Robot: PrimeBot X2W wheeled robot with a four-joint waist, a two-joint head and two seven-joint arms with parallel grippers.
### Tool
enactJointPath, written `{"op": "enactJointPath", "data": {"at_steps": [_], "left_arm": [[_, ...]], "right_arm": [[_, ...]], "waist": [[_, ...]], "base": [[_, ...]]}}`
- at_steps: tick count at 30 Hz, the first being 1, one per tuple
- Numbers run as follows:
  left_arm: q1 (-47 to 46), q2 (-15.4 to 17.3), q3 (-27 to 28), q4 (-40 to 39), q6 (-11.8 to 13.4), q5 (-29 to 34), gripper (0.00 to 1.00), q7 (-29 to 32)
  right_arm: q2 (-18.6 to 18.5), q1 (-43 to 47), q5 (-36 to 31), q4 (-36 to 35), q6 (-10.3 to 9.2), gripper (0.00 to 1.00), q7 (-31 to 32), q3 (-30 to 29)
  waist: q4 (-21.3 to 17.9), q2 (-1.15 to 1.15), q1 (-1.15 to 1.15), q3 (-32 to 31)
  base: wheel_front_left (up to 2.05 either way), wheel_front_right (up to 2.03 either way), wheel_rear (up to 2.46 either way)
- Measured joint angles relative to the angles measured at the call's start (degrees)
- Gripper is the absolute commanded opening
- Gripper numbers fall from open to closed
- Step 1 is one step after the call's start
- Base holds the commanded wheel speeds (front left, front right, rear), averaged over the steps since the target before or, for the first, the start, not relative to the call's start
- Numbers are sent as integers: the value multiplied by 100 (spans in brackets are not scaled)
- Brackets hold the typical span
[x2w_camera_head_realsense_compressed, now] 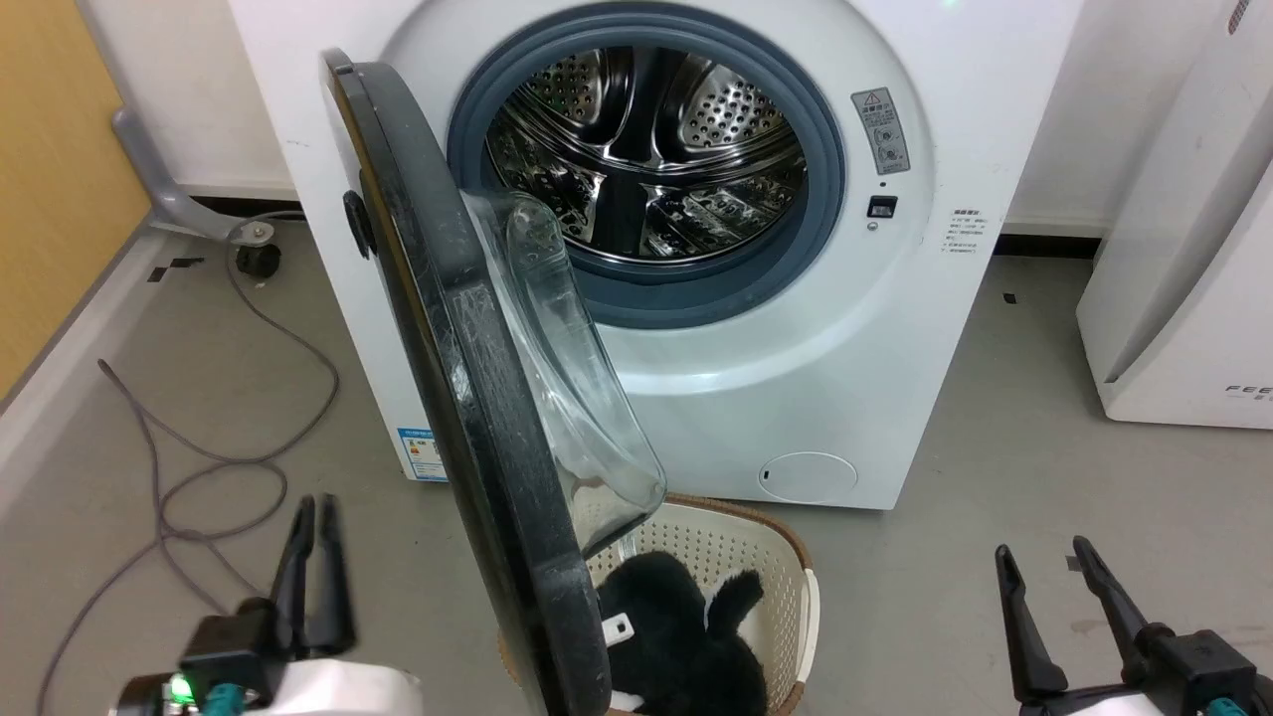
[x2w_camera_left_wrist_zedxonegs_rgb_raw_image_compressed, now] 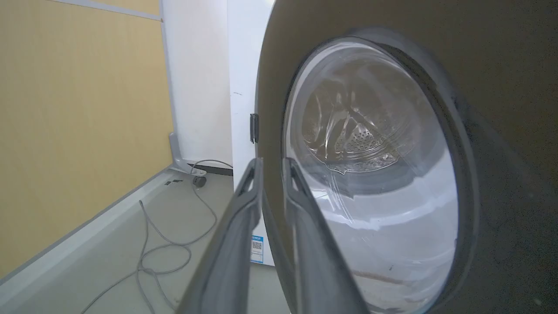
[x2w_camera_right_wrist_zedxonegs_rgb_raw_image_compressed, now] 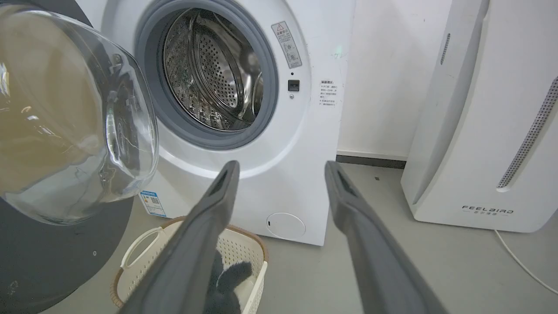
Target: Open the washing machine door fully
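Door status: washing machine door (x2w_camera_head_realsense_compressed: pixel 467 398) is open and stands out from the washer (x2w_camera_head_realsense_compressed: pixel 895 328) front, hinged on the washer's left side, black rim edge-on to the head cam. Clear glass bowl (x2w_camera_head_realsense_compressed: pixel 577 398) bulges off its right face, toward the drum side. Steel drum (x2w_camera_head_realsense_compressed: pixel 646 149) and grey rubber ring (x2w_camera_head_realsense_compressed: pixel 696 298) are fully exposed.

Left pincer (x2w_camera_head_realsense_compressed: pixel 314 505) is near-left on the scene, low, left of the door and apart from it, w/ floor (x2w_camera_head_realsense_compressed: pixel 995 447) visible between them. Fingers are drawn nearly together, thin gap, grasping nothing. Left wrist cam looks along them at the door's outer black face and window; no contact seen.

Right pincer (x2w_camera_head_realsense_compressed: pixel 1043 549) is near-right, well apart from the door and washer. It's released, fingers spread wide, nothing between them. Right wrist cam has them pointing at the washer's lower front.

Other stuff: white perforated basket (x2w_camera_head_realsense_compressed: pixel 786 557) on the floor just in front of the washer, w/ a black fluffy item (x2w_camera_head_realsense_compressed: pixel 666 617) inside. Door's lower rim overlaps the basket in head cam; can't tell if touching. Small round white flap (x2w_camera_head_realsense_compressed: pixel 808 477) low on the washer front, right of the door. Grey cable (x2w_camera_head_realsense_compressed: pixel 159 477) loops on the floor far-left. White appliance (x2w_camera_head_realsense_compressed: pixel 1193 298) to the right of the washer. Yellow wall panel (x2w_camera_head_realsense_compressed: pixel 50 179) at left.
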Motion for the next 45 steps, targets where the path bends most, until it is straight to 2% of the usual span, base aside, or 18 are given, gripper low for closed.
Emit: {"op": "enactJointPath", "data": {"at_steps": [11, 19, 33, 45], "left_arm": [[-300, 1, 261, -1118, 53, 102, 0, -2], [-478, 2, 36, -1938, 45, 103, 0, -7], [-733, 0, -1268, -2629, -226, 196, 0, -7], [-734, -3, -2427, -2161, -471, -135, 0, -7]], "right_arm": [[3, 0, 27, -164, 0, 100, -1, -26], [4, -4, 66, -385, 0, 100, 0, -53], [4, -12, 102, -567, 0, 100, 0, -101], [4, -13, 177, -713, 0, 100, -1, -118]], "waist": [[75, 0, 0, 5], [45, 0, 0, 48], [6, 0, 0, 100], [-13, 0, 0, 139]], "base": [[0, 0, 0], [0, 0, 0], [0, 0, 0], [0, 0, 0]]}}
